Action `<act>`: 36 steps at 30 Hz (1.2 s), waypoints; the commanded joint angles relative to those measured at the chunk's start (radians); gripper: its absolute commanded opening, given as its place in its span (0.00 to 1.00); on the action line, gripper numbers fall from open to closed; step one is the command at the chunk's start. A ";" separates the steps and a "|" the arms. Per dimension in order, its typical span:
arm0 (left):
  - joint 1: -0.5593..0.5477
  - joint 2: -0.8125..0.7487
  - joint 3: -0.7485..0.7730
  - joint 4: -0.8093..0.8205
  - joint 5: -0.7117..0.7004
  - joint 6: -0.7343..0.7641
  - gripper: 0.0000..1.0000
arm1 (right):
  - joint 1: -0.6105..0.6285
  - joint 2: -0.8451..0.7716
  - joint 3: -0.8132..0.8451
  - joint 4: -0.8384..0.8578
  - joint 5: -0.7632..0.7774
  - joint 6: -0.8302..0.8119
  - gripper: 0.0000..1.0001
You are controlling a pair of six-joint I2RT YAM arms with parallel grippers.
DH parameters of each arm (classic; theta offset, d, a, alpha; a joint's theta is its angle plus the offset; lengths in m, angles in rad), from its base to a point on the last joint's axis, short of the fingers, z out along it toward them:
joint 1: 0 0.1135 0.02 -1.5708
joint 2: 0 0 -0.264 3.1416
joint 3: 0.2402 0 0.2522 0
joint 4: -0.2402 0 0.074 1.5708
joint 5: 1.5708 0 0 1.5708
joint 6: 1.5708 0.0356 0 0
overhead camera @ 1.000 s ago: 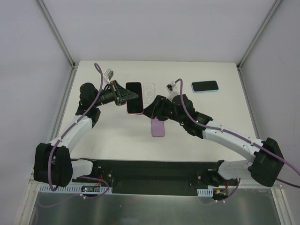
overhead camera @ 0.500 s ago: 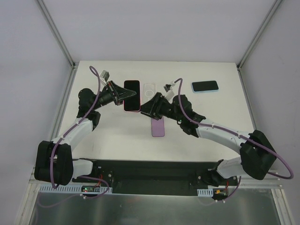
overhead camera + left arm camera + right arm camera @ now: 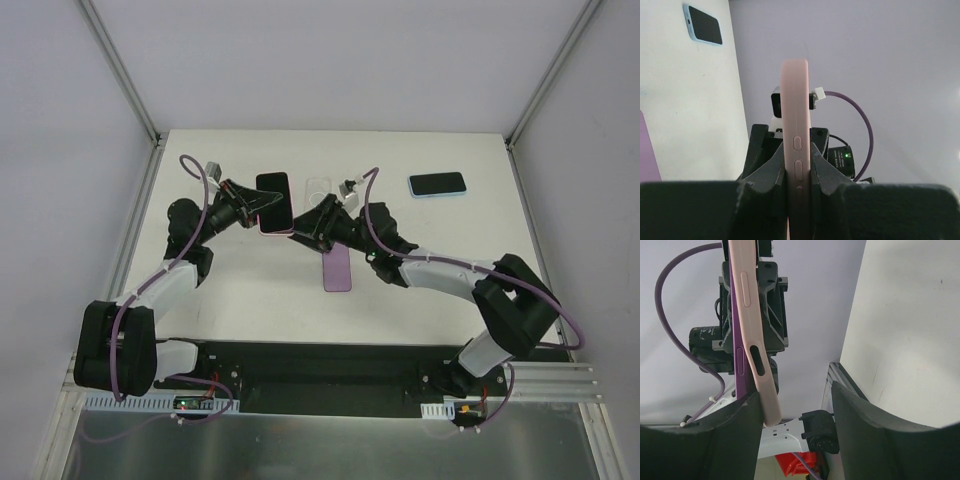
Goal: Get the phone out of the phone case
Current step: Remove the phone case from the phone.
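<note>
The phone (image 3: 273,198), partly out of its pink case (image 3: 795,100), is held flat above the table (image 3: 450,260), clamped across its thickness by the left gripper (image 3: 798,172) beside the side buttons. The right gripper (image 3: 796,415) is set at a corner of the case with its jaws apart, one finger (image 3: 730,440) touching the rim and the other well clear. The case is judged soft, flexible and grippy, and the phone stiff, smooth and breakable if dropped, so the rim alone is best pinched at a corner and peeled back
</note>
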 commanded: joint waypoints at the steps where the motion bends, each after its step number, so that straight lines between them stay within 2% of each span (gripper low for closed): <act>1: -0.097 -0.043 -0.052 0.028 0.208 0.083 0.00 | 0.023 0.024 0.168 0.324 0.061 0.102 0.57; 5: -0.118 -0.048 -0.053 -0.004 0.197 0.119 0.00 | 0.023 0.044 0.216 0.303 0.036 0.109 0.57; 8: -0.140 -0.050 -0.049 -0.032 0.185 0.144 0.00 | 0.023 0.062 0.250 0.291 0.021 0.122 0.48; 11: -0.154 -0.051 -0.044 -0.062 0.179 0.170 0.00 | 0.023 0.066 0.262 0.291 0.012 0.126 0.31; 12: -0.155 -0.051 -0.042 -0.081 0.177 0.178 0.00 | 0.023 0.066 0.265 0.291 0.006 0.126 0.21; 14: -0.155 -0.053 -0.042 -0.096 0.176 0.196 0.00 | 0.019 0.060 0.264 0.289 -0.005 0.125 0.11; 15: -0.155 -0.056 -0.041 -0.104 0.176 0.202 0.00 | 0.018 0.056 0.261 0.283 -0.010 0.125 0.01; 18: -0.155 -0.062 -0.026 -0.163 0.173 0.242 0.00 | 0.006 0.024 0.219 0.242 -0.014 0.102 0.02; 20: -0.155 -0.065 -0.013 -0.240 0.171 0.286 0.00 | -0.014 -0.026 0.178 0.132 -0.010 0.074 0.01; 21: -0.155 -0.066 0.008 -0.274 0.176 0.306 0.03 | -0.020 -0.051 0.169 0.075 -0.005 0.013 0.01; 23: -0.155 -0.070 0.028 -0.364 0.180 0.365 0.18 | -0.034 -0.137 0.167 -0.208 0.038 -0.089 0.01; 24: -0.154 -0.073 0.043 -0.392 0.176 0.383 0.42 | -0.034 -0.167 0.206 -0.340 0.067 -0.224 0.01; 25: -0.154 -0.077 0.050 -0.421 0.171 0.417 0.55 | -0.028 -0.219 0.242 -0.625 0.158 -0.302 0.01; 27: -0.154 -0.085 0.069 -0.493 0.161 0.446 0.85 | -0.020 -0.262 0.294 -0.830 0.264 -0.412 0.01; 28: -0.152 -0.083 0.079 -0.512 0.157 0.473 0.91 | -0.023 -0.296 0.302 -0.954 0.344 -0.480 0.01; 31: -0.147 -0.065 0.099 -0.559 0.154 0.501 0.98 | -0.030 -0.341 0.323 -1.143 0.467 -0.580 0.01; 36: -0.147 -0.030 0.111 -0.559 0.162 0.501 0.98 | -0.028 -0.382 0.287 -1.291 0.598 -0.657 0.01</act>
